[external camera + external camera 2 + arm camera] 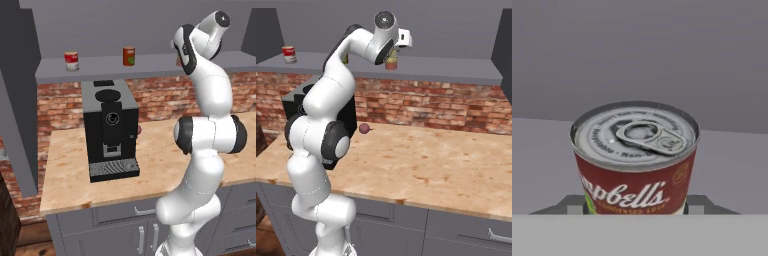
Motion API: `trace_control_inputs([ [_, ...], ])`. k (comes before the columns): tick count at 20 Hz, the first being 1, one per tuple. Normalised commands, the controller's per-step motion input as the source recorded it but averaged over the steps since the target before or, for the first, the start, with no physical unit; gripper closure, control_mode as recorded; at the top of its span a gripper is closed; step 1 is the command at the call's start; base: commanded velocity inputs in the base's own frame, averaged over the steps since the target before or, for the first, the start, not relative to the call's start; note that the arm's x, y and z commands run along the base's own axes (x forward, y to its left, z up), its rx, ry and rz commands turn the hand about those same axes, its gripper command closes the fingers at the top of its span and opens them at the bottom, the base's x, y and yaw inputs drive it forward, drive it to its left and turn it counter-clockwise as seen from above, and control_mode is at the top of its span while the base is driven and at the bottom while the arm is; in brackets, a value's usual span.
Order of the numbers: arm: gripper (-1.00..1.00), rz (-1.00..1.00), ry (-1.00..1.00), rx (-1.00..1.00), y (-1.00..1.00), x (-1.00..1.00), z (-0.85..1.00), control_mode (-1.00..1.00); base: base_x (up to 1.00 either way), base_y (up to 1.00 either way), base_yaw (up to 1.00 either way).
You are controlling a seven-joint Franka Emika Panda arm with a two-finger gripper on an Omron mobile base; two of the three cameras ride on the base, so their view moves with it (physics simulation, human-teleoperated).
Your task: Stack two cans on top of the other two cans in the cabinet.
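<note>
On the cabinet shelf (100,70), left to right, I log: red-and-white can (71,61), orange-red can (129,56), and a third can (634,157) at my gripper (391,62). Through the hand camera this can stands upright, pull-tab lid facing me, red label, a dark finger (698,202) at each side. Whether the fingers clamp it, I cannot tell. Below on the counter (446,165): black coffee machine (110,130).

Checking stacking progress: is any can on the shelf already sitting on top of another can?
Yes: the can at my gripper is on top of another can; the red-and-white can and orange-red can stand apart on the shelf.
</note>
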Motion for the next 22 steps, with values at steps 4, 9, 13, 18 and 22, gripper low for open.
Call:
trace_control_inputs([
  [4, 1.00, 0.00, 0.00, 0.00, 0.00, 0.00, -0.15, -1.00, 0.00, 0.00, 0.00],
  [9, 1.00, 0.00, -0.02, 0.00, 0.00, 0.00, -0.16, -1.00, 0.00, 0.00, 0.00],
  [13, -1.00, 0.00, -0.02, 0.00, 0.00, 0.00, -0.17, -1.00, 0.00, 0.00, 0.00],
  [18, -1.00, -0.02, -0.02, 0.00, 0.00, 0.00, -0.08, -1.00, 0.00, 0.00, 0.00],
  [22, -1.00, -0.03, -0.01, 0.00, 0.00, -0.01, -0.01, -1.00, 0.00, 0.00, 0.00],
])
